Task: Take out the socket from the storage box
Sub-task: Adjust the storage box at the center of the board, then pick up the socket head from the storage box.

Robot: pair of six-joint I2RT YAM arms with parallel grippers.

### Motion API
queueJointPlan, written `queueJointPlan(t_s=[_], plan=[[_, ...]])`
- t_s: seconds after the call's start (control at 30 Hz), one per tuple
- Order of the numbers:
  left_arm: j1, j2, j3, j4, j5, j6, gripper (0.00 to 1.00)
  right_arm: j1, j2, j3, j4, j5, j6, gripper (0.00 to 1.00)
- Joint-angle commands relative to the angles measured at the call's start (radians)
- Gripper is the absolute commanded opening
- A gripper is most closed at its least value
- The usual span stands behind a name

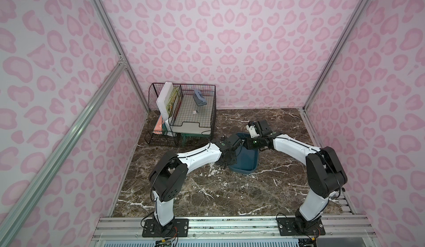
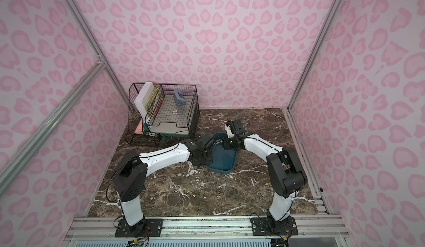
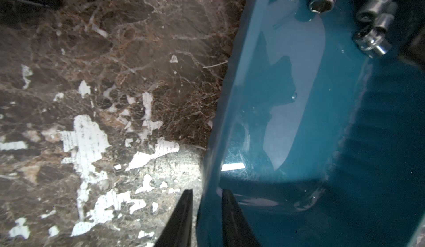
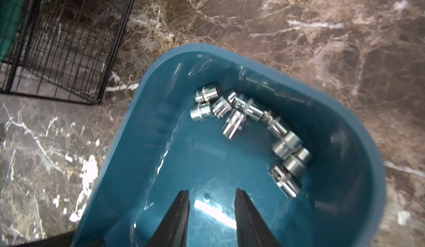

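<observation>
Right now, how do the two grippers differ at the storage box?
The left gripper straddles the storage box wall, one finger outside; the right gripper hangs inside, over its floor. The right gripper's jaws stand wider than the left gripper's. Both are open; neither holds a socket.
</observation>
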Motion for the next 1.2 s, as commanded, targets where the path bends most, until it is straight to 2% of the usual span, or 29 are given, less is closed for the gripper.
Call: queueJointPlan(t_s=[0.0, 0.07, 0.2, 0.63, 1.17], plan=[[0.0, -0.023, -0.001, 0.022, 0.007, 0.023, 0.33, 0.01, 0.039, 0.039, 0.01, 0.041, 0.074, 0.4], [-0.001, -0.05, -0.013, 0.034, 0.0, 0.036, 0.4, 0.015, 0.067, 0.065, 0.001, 0.059, 0.098, 0.4], [0.0, -0.103, -0.029, 0.05, -0.028, 0.076, 0.43, 0.024, 0.105, 0.095, -0.008, 0.099, 0.132, 0.4], [-0.001, -0.272, -0.103, 0.075, -0.107, 0.141, 0.43, 0.026, 0.225, 0.203, -0.036, 0.159, 0.178, 0.39], [0.0, -0.336, -0.117, 0.053, -0.147, 0.152, 0.43, 0.033, 0.296, 0.273, -0.09, 0.195, 0.197, 0.32]])
